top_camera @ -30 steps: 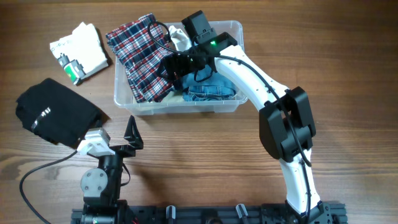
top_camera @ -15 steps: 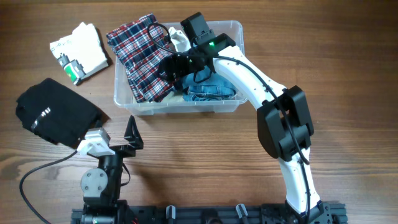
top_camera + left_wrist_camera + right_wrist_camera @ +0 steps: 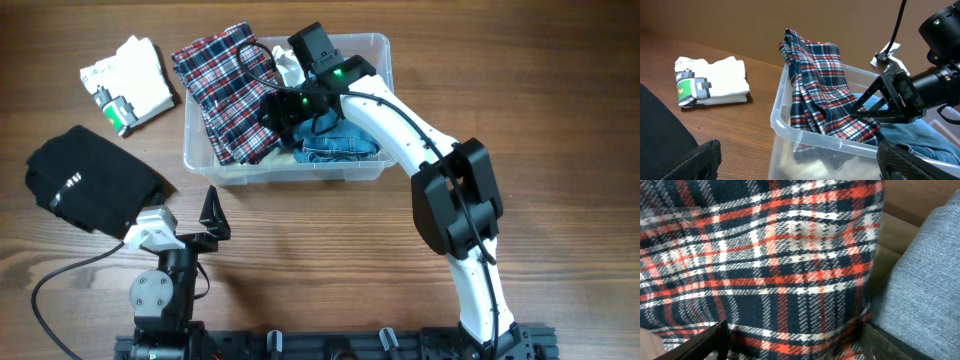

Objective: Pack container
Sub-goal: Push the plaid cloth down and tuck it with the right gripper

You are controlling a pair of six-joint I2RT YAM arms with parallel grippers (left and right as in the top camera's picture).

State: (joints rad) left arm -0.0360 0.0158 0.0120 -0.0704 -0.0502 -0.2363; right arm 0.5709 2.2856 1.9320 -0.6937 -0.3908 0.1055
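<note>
Right pincer point(image 3: 277, 108) hangs spread, apparently gripping nothing, over the plaid shirt point(image 3: 817, 85) inside the container point(image 3: 300, 172) on the counter point(image 3: 560, 100). That shirt spills over the container's far rim; if I pinch only one layer, I could drag it out.

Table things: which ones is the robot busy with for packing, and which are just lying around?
Busy with: the container, the plaid cloth draped over its rim, the folded jeans inside it, and the right tool, open at the plaid cloth.

Lying around, outside the container: the white printed shirt and the black garment.
</note>
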